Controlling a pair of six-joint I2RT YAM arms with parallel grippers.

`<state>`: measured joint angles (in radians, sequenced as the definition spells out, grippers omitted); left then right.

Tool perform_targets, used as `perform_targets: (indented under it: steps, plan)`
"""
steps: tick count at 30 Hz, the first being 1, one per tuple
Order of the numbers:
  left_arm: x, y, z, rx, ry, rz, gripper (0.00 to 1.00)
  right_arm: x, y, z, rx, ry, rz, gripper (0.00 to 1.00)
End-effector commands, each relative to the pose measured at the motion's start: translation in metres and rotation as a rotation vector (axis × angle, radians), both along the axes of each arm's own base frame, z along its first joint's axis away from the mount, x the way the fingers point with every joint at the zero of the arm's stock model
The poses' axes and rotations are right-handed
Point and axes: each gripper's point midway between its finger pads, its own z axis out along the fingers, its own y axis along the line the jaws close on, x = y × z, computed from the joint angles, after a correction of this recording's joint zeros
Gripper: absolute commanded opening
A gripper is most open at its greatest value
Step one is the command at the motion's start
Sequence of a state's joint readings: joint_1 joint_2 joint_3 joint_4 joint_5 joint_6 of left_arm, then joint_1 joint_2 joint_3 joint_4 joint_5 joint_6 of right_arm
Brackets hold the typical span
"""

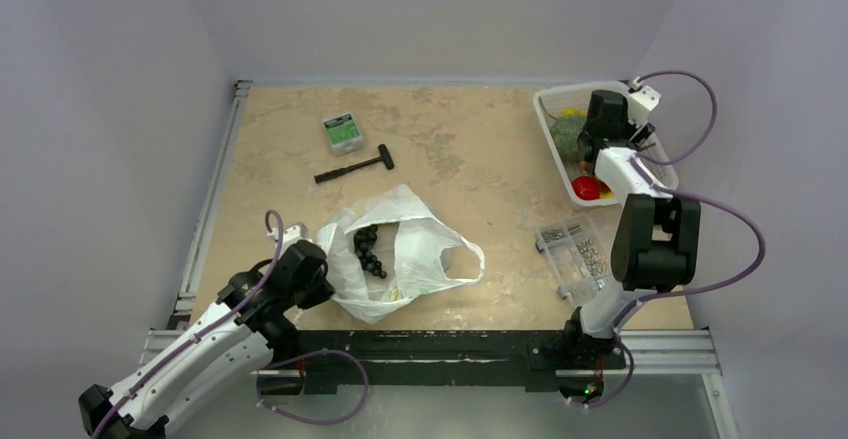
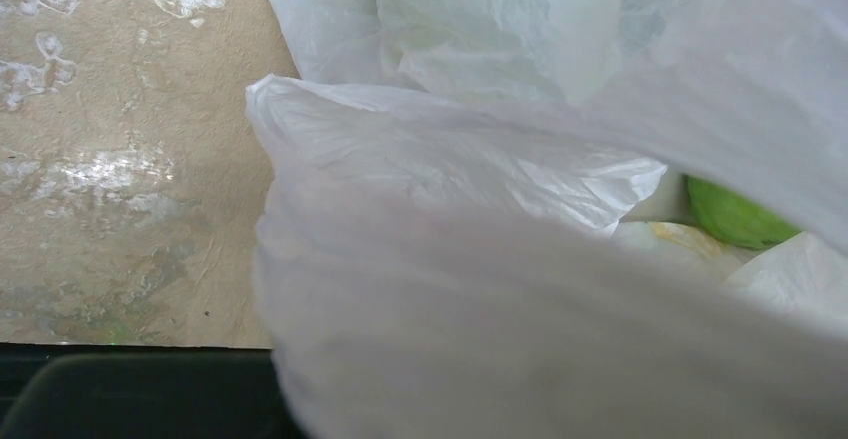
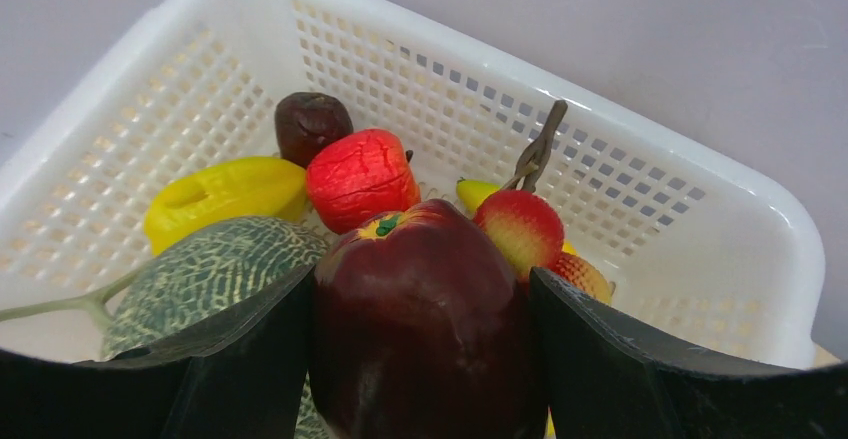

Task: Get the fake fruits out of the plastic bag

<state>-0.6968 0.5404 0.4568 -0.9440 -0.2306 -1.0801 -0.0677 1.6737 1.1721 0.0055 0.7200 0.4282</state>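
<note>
The white plastic bag (image 1: 420, 249) lies crumpled near the table's front, its mouth open, with a bunch of black grapes (image 1: 368, 249) showing inside. My left gripper (image 1: 318, 277) is at the bag's left edge, shut on the film. In the left wrist view the bag (image 2: 450, 159) covers the fingers, and a green fruit (image 2: 735, 214) shows inside it. My right gripper (image 3: 420, 289) is shut on a dark red apple (image 3: 420, 349) and holds it over the white basket (image 3: 700, 209). Below lie a netted melon (image 3: 200, 274), a yellow fruit (image 3: 225, 194) and several red ones.
The white basket (image 1: 555, 154) stands at the far right, under the right arm. A small green-lidded box (image 1: 343, 131) and a black hammer (image 1: 355, 166) lie at the back left. A clear box of screws (image 1: 575, 254) sits right of the bag.
</note>
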Motion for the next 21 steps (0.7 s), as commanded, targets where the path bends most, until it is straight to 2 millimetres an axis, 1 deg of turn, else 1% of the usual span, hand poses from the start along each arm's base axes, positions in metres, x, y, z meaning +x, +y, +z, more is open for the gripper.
perform_targets:
  steps: [1,2,4,5,8,10,12,13,17,18,21]
  plan:
    - [0.005,-0.009,0.016,-0.038,-0.034,-0.024,0.0,0.005,-0.012,0.009,-0.035,0.012,-0.04,0.17]
    - [0.005,-0.009,0.017,-0.039,-0.034,-0.026,0.0,0.002,-0.015,0.006,-0.04,0.028,-0.062,0.2]
    - [0.005,-0.008,0.017,-0.034,-0.032,-0.026,0.0,-0.002,-0.021,0.004,-0.041,0.037,-0.091,0.33]
    - [0.005,-0.008,0.016,-0.032,-0.029,-0.024,0.0,0.0,-0.02,0.004,-0.033,0.028,-0.079,0.38]
    - [0.004,-0.01,0.016,-0.042,-0.025,-0.026,0.0,0.009,-0.011,0.0,-0.004,0.02,-0.006,0.51]
    - [0.005,-0.011,0.016,-0.045,-0.028,-0.03,0.0,0.013,-0.003,-0.003,0.023,0.025,0.043,0.65]
    - [0.005,-0.011,0.016,-0.04,-0.027,-0.028,0.0,0.017,0.007,-0.002,0.059,0.017,0.098,0.74]
    - [0.005,-0.011,0.016,-0.04,-0.025,-0.028,0.0,0.016,0.011,-0.002,0.074,0.016,0.112,0.79]
    - [0.005,-0.012,0.015,-0.049,-0.028,-0.03,0.0,0.01,0.022,0.008,0.112,-0.022,0.159,0.97]
    - [0.005,-0.011,0.013,-0.048,-0.028,-0.026,0.0,0.007,0.023,0.01,0.116,-0.032,0.163,0.99]
    - [0.003,-0.012,0.012,-0.053,-0.024,-0.027,0.0,0.004,0.025,0.017,0.125,-0.037,0.17,0.99]
